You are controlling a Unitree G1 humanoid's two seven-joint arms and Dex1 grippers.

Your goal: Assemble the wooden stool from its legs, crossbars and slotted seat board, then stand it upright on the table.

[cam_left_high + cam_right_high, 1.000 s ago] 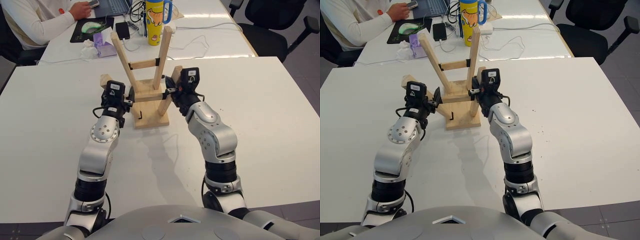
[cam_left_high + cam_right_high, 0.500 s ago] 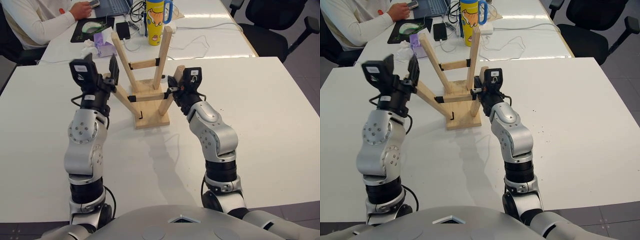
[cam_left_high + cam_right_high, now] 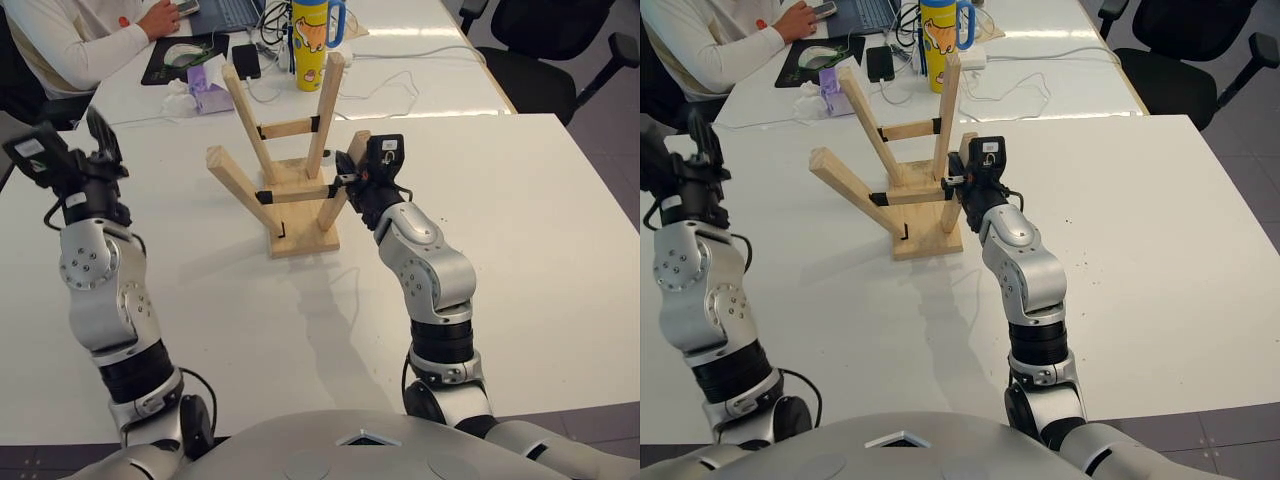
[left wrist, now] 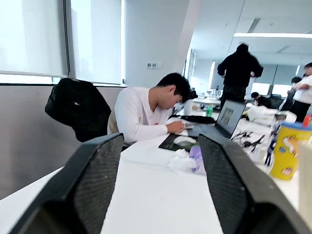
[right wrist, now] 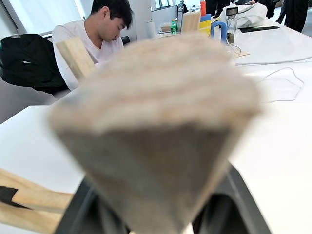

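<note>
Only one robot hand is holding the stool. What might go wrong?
1. The stool rests upside down on its seat board, and the right gripper grips just one leg. Turning it over by that leg might tip it or strain a joint.
2. The left gripper hangs open, far off to the left, so it probably could not catch a toppling stool.

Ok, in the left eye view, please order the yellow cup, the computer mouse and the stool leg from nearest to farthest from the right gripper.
1. The stool leg: held in the right gripper.
2. The yellow cup: on the back table, slightly left.
3. The computer mouse: same table, far to the left.
</note>
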